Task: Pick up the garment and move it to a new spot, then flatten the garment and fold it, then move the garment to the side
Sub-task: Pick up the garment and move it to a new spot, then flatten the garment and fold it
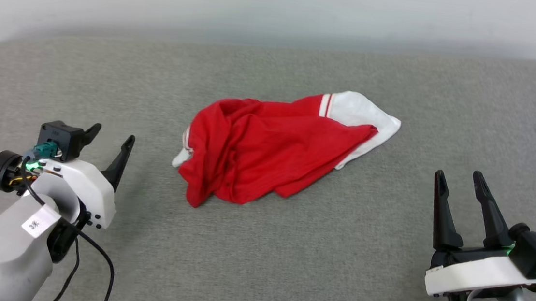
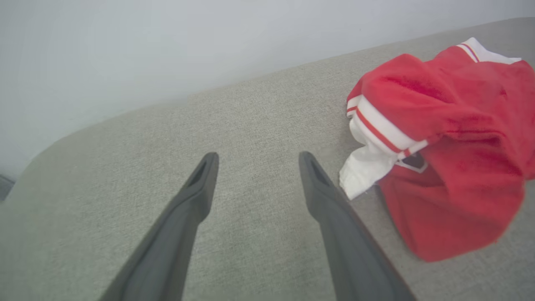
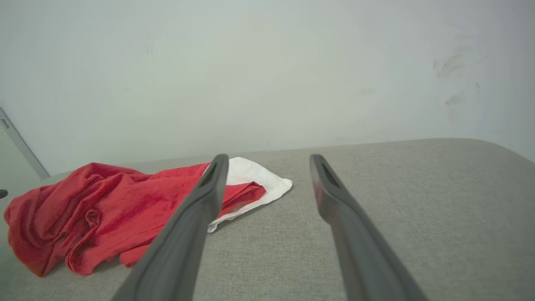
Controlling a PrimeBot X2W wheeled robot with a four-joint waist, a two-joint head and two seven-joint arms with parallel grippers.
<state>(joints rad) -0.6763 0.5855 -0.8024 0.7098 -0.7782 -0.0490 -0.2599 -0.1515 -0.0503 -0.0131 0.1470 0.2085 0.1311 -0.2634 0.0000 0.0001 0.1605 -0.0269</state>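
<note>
You have the garment (image 1: 267, 155) crumpled mid-counter (image 1: 287, 259), with the left end effector (image 1: 114, 133) at its 8 o'clock and the right end effector (image 1: 459, 175) at its 4 o'clock, both empty with fingers apart. Expect light, limp jersey (it will likely drape and bunch). Pinch a raised red fold or the white sleeve (image 1: 363, 113) at 2 o'clock.
</note>
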